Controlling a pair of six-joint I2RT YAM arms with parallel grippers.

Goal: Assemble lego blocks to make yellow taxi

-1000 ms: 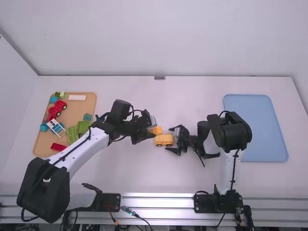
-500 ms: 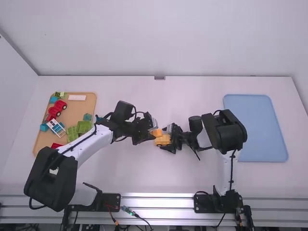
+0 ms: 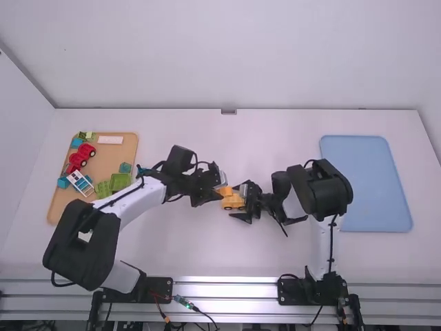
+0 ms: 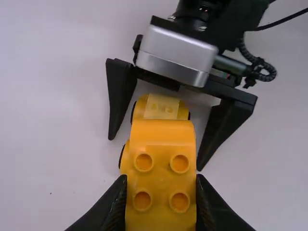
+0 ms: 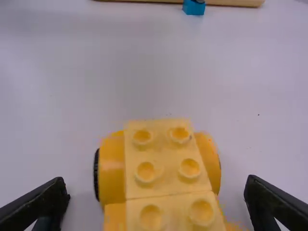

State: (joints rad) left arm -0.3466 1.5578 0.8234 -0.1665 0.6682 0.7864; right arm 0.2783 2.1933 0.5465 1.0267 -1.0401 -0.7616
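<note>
Left hand (image 4: 161,185) is closed on a yellow block (image 4: 161,161). The wheeled yellow base (image 3: 235,203) lies just right, long axis roughly left-right. Right hand (image 5: 158,188) is spread wide astride it. Seating likely requires rightward alignment, then lowering.

On your white-and-black left arm (image 3: 138,202), the black two-finger left gripper (image 3: 220,189) is clamped; facing it, your white-and-black right arm's (image 3: 322,192) black two-finger right gripper (image 3: 236,202) stands open.
</note>
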